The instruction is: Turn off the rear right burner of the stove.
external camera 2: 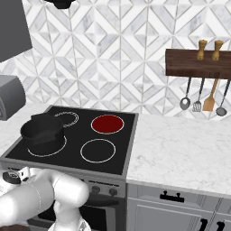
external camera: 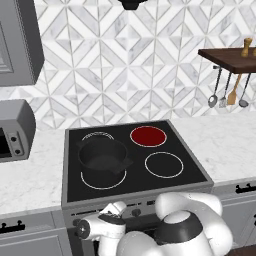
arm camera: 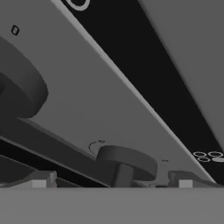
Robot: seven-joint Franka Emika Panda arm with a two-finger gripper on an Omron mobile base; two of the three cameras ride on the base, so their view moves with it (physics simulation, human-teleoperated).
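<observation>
My arm hides part of the knob row on the stove. I cannot tell the tool's opening; the microwave is cut off.

A solid red glow is being shown by the rear right burner on the black stove; white-grey chevrons are being displayed on the backsplash at twelve o'clock.

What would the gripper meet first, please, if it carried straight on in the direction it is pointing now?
Most likely the small dark knob on the stove's grey front panel. In the hand view it sits just ahead of the gripper, between the open fingertips. How much gap remains is hard to judge.
</observation>
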